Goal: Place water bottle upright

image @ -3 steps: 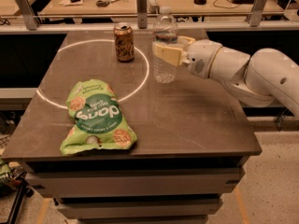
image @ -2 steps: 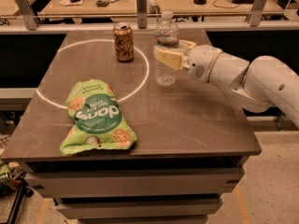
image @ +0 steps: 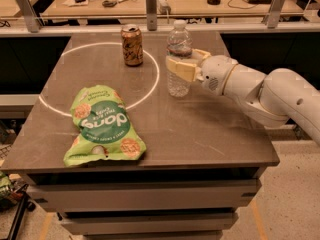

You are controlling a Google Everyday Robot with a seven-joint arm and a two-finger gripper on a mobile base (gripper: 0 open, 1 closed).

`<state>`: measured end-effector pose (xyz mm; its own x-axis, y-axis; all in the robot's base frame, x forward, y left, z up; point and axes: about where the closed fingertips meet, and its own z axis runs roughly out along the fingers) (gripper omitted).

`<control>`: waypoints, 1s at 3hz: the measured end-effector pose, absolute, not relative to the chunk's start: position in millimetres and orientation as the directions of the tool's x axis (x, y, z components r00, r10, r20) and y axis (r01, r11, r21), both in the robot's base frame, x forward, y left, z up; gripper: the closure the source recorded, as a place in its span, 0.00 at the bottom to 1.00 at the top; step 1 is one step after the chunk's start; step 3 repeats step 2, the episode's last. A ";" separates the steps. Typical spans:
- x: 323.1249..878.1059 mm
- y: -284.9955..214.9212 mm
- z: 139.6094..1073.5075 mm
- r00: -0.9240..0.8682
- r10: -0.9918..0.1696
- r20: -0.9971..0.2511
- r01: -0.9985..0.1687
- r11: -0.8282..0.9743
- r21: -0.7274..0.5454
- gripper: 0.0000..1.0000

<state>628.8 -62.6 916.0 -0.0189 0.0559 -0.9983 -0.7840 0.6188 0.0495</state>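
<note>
The water bottle (image: 178,44) is clear ribbed plastic with a white cap. It stands upright on the dark table (image: 210,129), right of the middle and just outside the white circle line. My gripper (image: 186,64) reaches in from the right and is shut on the bottle's middle. One tan finger (image: 180,69) lies across the bottle's front and the other sits behind it. The bottle's base rests on the table top.
A brown soda can (image: 132,45) stands upright left of the bottle, inside the white circle (image: 150,86). A green chip bag (image: 102,124) lies flat at the front left. A rail with metal posts (image: 151,1) runs behind the table.
The bottle has been lowered a little; the gripper stays around the upright bottle.
</note>
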 end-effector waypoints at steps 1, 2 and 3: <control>628.5 -60.0 916.9 -0.019 0.056 -0.998 -0.787 0.615 0.049 0.82; 628.2 -57.5 917.5 -0.018 0.055 -0.998 -0.789 0.612 0.048 0.58; 628.2 -57.5 917.5 -0.018 0.055 -0.998 -0.789 0.612 0.048 0.58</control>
